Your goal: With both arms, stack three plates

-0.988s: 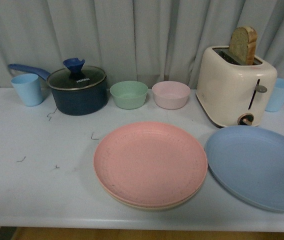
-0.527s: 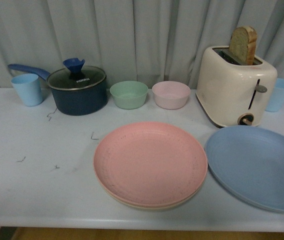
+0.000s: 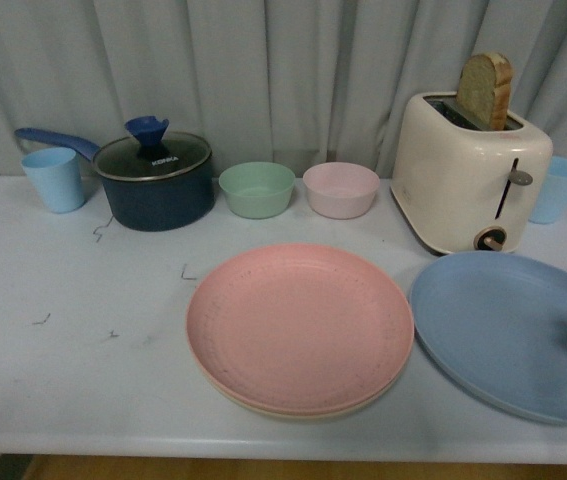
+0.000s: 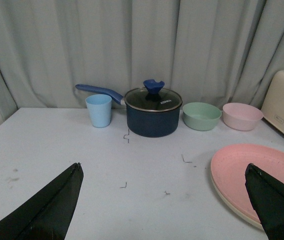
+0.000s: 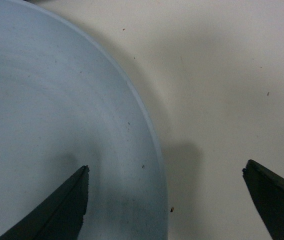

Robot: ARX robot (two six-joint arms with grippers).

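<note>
The right gripper (image 5: 164, 169) is spread wide over the edge of the smooth, round blue plate (image 5: 56, 100), holding nothing. The left gripper (image 4: 163, 166) is wide open too, and empty.

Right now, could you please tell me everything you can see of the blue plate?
The blue plate is large, round, shallow and matte, with a low raised rim. It lies flat on the pale table, unstacked, in front of the toaster and beside the pink plate. The open right hand straddles its rim; contact is unclear.
</note>
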